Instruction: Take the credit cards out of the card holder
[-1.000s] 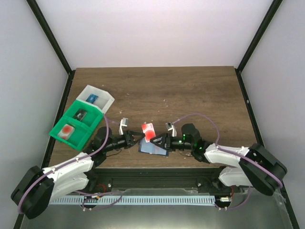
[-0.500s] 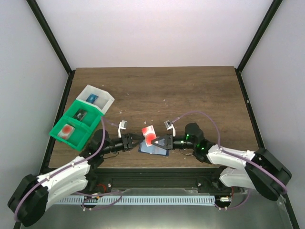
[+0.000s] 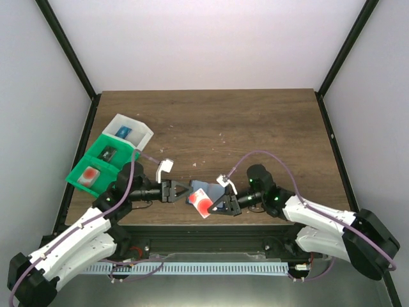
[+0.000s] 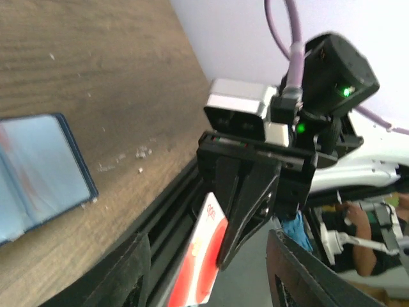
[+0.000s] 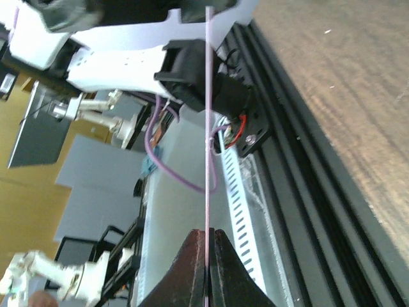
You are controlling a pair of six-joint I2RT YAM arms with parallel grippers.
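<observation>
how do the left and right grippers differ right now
The left gripper has its jaws apart and holds nothing; the right gripper has its jaws shut on a credit card. The left gripper sits left of the card holder; the right gripper sits on its near right. Both are well above the table, pointing toward each other.

Card holder (image 4: 41, 169) partly beyond frame edge
</observation>
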